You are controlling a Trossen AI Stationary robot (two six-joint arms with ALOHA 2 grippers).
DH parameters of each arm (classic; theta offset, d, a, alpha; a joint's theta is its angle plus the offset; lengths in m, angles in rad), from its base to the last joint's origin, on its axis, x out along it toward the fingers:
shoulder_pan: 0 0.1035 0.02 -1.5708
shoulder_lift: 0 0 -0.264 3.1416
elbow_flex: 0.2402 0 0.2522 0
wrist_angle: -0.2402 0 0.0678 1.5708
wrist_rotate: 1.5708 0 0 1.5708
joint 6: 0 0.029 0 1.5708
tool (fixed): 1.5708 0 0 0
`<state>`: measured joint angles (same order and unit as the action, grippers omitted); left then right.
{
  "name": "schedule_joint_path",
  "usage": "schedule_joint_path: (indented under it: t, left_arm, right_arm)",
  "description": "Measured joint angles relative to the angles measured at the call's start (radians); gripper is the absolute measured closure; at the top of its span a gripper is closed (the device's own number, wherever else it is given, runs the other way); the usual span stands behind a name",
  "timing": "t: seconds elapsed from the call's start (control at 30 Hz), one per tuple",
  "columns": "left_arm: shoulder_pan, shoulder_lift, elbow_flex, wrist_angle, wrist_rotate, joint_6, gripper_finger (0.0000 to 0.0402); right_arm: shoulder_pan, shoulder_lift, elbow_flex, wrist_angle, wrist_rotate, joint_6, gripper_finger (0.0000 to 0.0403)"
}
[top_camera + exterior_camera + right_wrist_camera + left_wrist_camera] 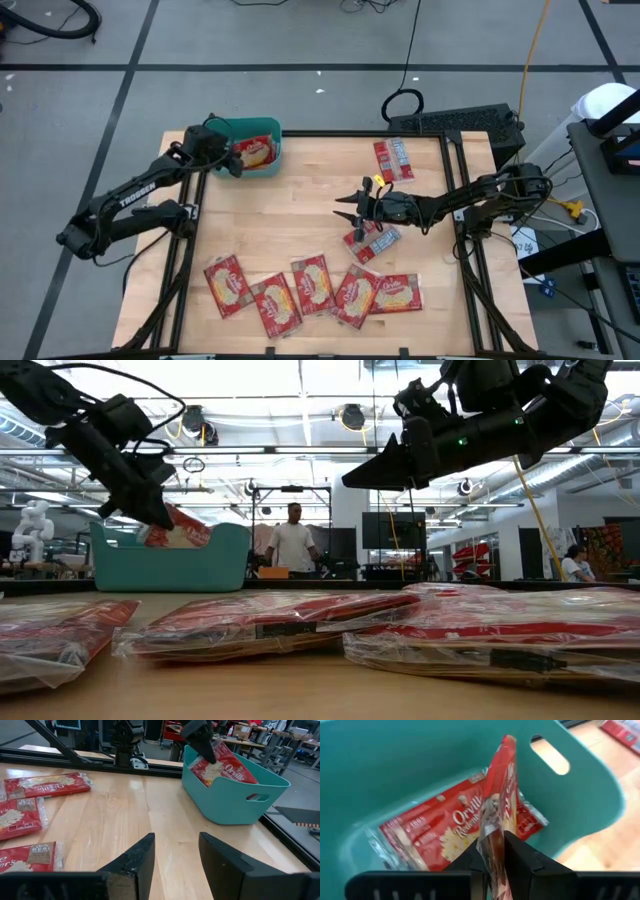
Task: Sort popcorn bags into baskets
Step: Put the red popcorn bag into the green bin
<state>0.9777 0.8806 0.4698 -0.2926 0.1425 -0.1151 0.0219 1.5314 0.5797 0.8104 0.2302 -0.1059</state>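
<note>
**A packet going into the bin**

The left tool [492,862] is pinching a red popcorn bag [499,805] on edge between closed fingers, holding it over the teal basket [268,128] at the tabletop's [300,215] far left corner. Below it, another bag [445,832] is lying flat on the basket floor. Nearer the middle, the right tool [348,208] is hovering with fingers partly open and holding nothing, well above one bag [370,240] on the wood. A row of five more bags [310,287] is waiting along the near edge, and one is sitting toward the far side.

The held bag is hanging limp and crinkly in its clear wrap; I think it could catch on the rim or cling to the fingers on release, since the film is slippery and floppy.
</note>
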Motion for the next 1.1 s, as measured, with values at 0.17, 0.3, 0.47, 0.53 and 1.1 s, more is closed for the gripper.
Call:
schedule_joint_path:
  t: [0.17, 0.3, 0.47, 0.53, 1.1]
  left_arm:
    - [-0.022, 0.006, 0.000, 0.012, -0.110, 0.027, 0.0307]
    - [-0.040, 0.006, 0.000, 0.019, -0.230, 0.034, 0.0251]
    - [-0.065, 0.005, 0.000, 0.098, -0.286, 0.058, 0.0185]
    - [-0.077, 0.005, 0.000, 0.142, -0.292, 0.070, 0.0168]
    - [-0.310, 0.005, 0.000, 0.281, -0.288, 0.015, 0.0214]
  right_arm:
    - [0.000, 0.000, 0.000, 0.000, -0.006, 0.000, 0.0259]
    - [0.000, 0.000, 0.000, 0.000, -0.043, 0.000, 0.0259]
    - [0.000, 0.000, 0.000, 0.000, -0.052, 0.003, 0.0259]
    - [0.000, 0.000, 0.000, 0.000, -0.052, 0.013, 0.0259]
    - [0.006, 0.000, 0.003, -0.135, -0.024, 0.168, 0.0259]
